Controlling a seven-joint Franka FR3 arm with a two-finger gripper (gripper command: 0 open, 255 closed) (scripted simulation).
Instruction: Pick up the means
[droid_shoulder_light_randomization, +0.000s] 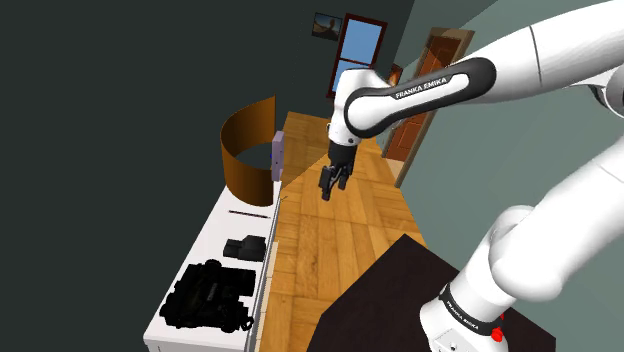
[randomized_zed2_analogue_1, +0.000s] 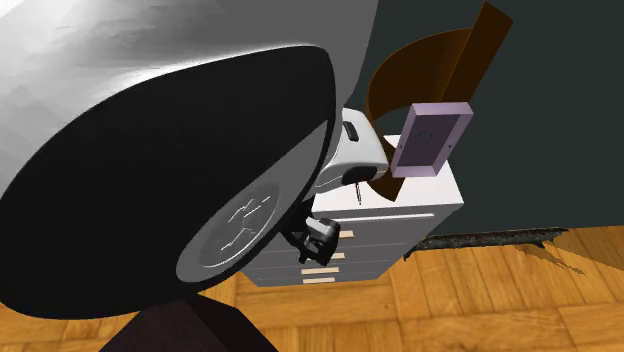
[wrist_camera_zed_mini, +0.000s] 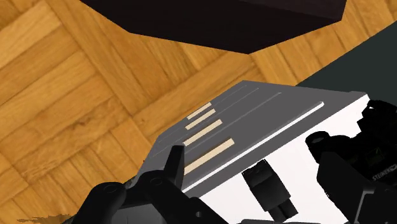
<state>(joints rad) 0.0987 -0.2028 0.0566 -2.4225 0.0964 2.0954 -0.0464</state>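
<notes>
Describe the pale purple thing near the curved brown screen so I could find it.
Find the white drawer cabinet against the dark wall. At its far end in the shoulder view, beside the curved brown screen, stands a flat lilac slab. It is the only pale, upright piece; the other items are black.

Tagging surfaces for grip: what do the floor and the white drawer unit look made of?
The brown parquet floor looks like wood: grained blocks laid in alternating directions, slight sheen. The white drawer unit shows no grain, smooth and matt; possibly painted, material unclear.
</notes>
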